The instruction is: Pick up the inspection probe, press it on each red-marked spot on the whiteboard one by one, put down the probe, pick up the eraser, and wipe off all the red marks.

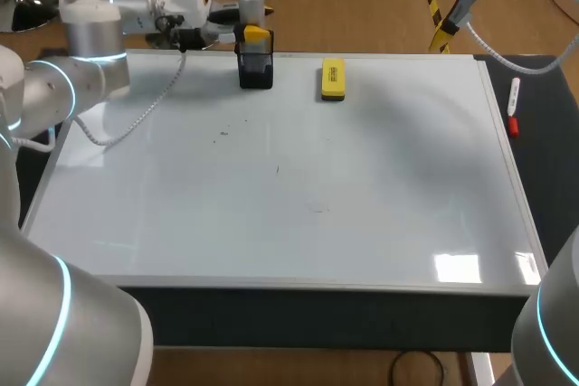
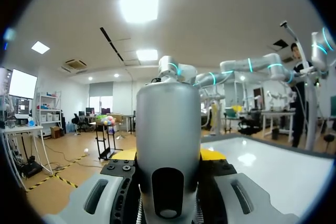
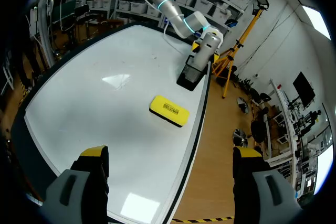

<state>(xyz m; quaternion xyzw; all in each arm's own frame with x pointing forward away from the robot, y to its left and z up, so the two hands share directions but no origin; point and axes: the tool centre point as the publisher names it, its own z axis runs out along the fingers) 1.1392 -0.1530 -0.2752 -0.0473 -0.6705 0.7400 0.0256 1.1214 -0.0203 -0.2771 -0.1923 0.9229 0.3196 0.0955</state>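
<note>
The inspection probe (image 1: pixel 251 2), a grey cylinder, stands upright over a black holder (image 1: pixel 256 71) at the whiteboard's (image 1: pixel 362 205) far edge. My left gripper (image 1: pixel 256 34) comes in from the left and is shut on the probe (image 2: pixel 168 129), which fills the left wrist view between the fingers (image 2: pixel 100 195). The yellow eraser (image 1: pixel 333 79) lies flat just right of the holder. My right gripper (image 3: pixel 170 153) hangs open and empty high above the board's far right edge, with the eraser (image 3: pixel 169 110) and holder (image 3: pixel 190 74) ahead of it. I see no red marks on the board, only a few small dark specks (image 1: pixel 223 134).
A white marker with a red cap (image 1: pixel 513 108) lies on the dark surface right of the whiteboard. A grey cable (image 1: pixel 145 115) from my left arm drapes over the board's far left corner.
</note>
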